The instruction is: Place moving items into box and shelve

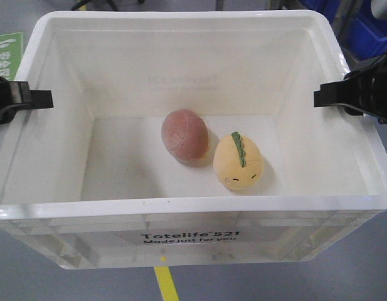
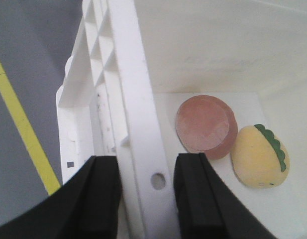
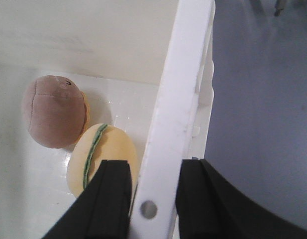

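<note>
The box (image 1: pixel 180 207), holding the reddish-brown toy (image 1: pixel 184 135) and yellow toy (image 1: pixel 238 162), is clamped at both side rims by the jaws of the left gripper (image 2: pixel 147 164) and right gripper (image 3: pixel 154 167) and should be kept level

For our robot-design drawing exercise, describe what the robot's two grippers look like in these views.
Both grippers are matte black. The left gripper and right gripper each have two broad, flat fingers with squared tips that widen toward the base. No markings show in the wrist views.
</note>
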Tool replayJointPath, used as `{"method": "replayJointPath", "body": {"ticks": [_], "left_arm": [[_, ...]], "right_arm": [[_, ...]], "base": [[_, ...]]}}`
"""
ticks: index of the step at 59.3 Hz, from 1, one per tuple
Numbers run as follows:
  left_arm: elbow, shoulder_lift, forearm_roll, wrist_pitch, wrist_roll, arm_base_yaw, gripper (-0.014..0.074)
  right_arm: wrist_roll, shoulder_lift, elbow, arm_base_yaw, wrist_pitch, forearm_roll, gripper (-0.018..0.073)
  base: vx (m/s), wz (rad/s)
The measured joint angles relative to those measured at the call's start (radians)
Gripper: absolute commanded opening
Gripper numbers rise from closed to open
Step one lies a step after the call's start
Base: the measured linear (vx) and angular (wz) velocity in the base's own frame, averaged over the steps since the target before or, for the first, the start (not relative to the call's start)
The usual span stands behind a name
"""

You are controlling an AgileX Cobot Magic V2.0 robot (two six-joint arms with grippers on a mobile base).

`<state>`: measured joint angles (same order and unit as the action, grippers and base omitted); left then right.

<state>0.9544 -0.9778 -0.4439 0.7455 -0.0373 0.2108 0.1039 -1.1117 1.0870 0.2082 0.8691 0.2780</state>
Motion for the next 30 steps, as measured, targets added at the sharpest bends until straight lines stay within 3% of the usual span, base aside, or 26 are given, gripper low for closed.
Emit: {"method": "replayJointPath", "body": {"ticks": [30], "left_arm": [[0.0,0.0,0.0,0.0,0.0,0.0,-0.0003]], "right_arm": [[0.0,0.0,0.0,0.0,0.0,0.0,-0.0004]], "base": [[0.29,-0.67]]}}
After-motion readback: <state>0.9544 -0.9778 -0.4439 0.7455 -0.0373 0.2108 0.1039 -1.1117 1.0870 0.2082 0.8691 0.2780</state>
